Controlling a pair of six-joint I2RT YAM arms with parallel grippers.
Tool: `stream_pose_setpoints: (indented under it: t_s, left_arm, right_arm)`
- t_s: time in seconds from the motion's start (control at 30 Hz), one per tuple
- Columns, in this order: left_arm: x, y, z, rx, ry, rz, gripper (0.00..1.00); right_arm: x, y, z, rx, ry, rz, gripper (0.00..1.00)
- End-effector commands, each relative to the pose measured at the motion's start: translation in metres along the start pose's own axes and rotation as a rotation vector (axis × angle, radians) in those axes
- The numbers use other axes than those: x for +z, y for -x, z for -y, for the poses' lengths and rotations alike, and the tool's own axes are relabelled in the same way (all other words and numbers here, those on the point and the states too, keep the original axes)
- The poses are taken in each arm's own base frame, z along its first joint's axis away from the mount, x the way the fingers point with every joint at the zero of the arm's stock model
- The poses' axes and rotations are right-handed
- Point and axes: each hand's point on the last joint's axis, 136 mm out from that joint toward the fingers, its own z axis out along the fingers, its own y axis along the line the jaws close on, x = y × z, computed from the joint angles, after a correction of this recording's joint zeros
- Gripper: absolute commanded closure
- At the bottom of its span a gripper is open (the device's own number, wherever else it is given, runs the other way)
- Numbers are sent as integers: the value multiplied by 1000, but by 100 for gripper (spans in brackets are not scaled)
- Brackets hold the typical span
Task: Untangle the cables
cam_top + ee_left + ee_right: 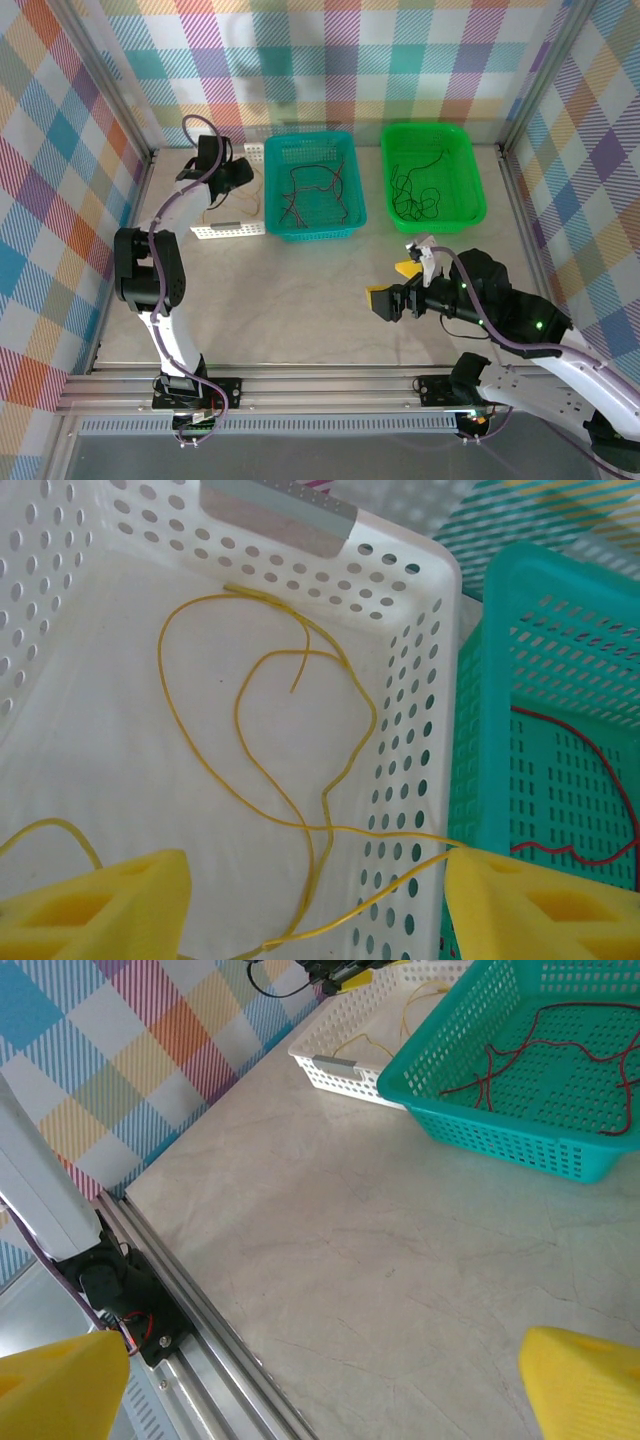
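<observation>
Plaid walls ring a pale table (300, 300). On it, the white basket (420, 680) holds the yellow cable (237, 720), which loops lengthwise away from the left gripper (318, 880) just above (jaws spread, a strand running up to one finger). The right gripper (325, 1360), also spread, hangs well apart, so the left is nearer.

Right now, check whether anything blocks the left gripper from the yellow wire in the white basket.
Nothing visible does. The left gripper hangs open right above the white basket, with the yellow wire lying loose on the floor below; one strand reaches a finger.
</observation>
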Motion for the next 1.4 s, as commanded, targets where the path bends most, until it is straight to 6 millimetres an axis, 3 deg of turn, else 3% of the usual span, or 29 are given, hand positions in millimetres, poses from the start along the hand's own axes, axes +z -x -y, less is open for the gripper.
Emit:
stream_pose_setpoints:
  t_s: [0.0,0.23,0.4,0.63,0.77,1.07,1.1,1.2,1.37]
  left_arm:
    - [-27,22,13,7,-36,45,31]
    - [-42,26,21,-19,-78,55,30]
    - [-51,8,31,-28,-137,38,30]
    - [-27,-38,21,-43,-147,-37,34]
    - [-15,-52,18,-37,-141,-74,36]
    - [24,-67,-11,-17,-11,-153,37]
    - [27,-75,-22,-19,38,-195,37]
    - [30,-70,-40,-30,108,-207,37]
    - [18,-46,-67,-113,187,-154,36]
  right_arm:
    - [-2,-1,1,15,-5,2,0]
    - [-3,-3,2,24,-7,2,0]
    - [0,-6,3,29,-6,-4,0]
    - [3,-6,1,31,3,-13,0]
    - [4,-10,4,29,-10,-21,0]
    - [2,-14,5,43,-11,-30,0]
    - [1,-14,6,43,-14,-30,0]
    - [-3,-14,7,44,-20,-25,0]
    - [-4,-15,8,49,-23,-24,0]
